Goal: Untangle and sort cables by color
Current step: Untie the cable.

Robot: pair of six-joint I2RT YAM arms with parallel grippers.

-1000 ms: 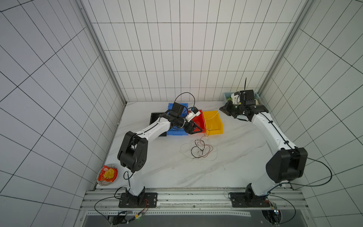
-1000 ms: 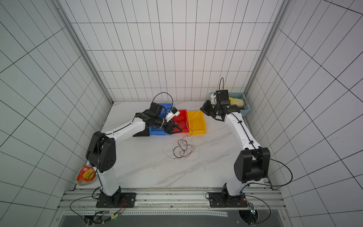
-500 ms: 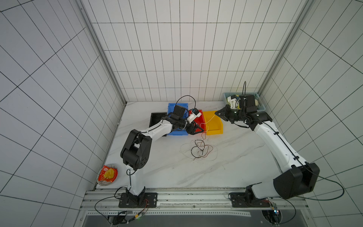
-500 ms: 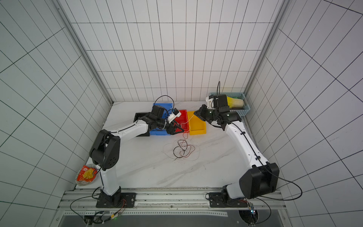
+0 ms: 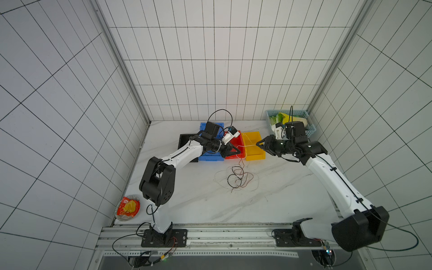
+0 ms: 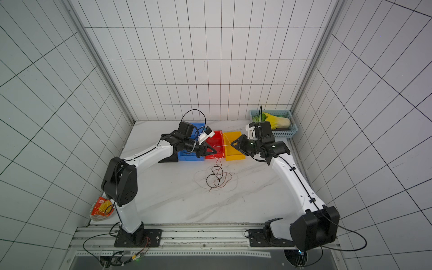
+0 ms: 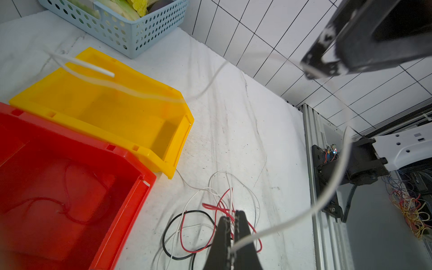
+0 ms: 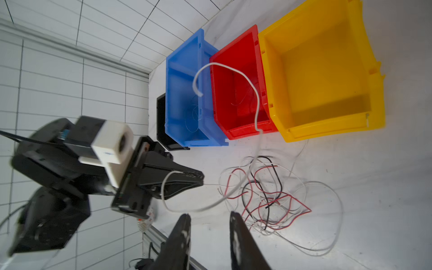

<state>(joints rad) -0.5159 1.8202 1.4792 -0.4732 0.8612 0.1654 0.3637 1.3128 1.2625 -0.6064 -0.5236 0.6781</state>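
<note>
At the red bin's [image 7: 131,187] front edge, your left gripper [image 5: 238,151] is now clamped on a white cable [image 8: 257,105]; a second ago its jaws were apart. Your right gripper [image 8: 209,215] has swung from beside the basket [image 5: 308,131] to the front of the yellow bin [image 7: 177,145], and its jaws have parted. The white cable curves just past its fingertips, not between them. The other cables [image 5: 238,178], red, black and white, lie tangled on the table [image 5: 187,187] before the bins, unmoved.

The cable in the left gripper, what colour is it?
The cable is white, clearest in the left wrist view.
</note>
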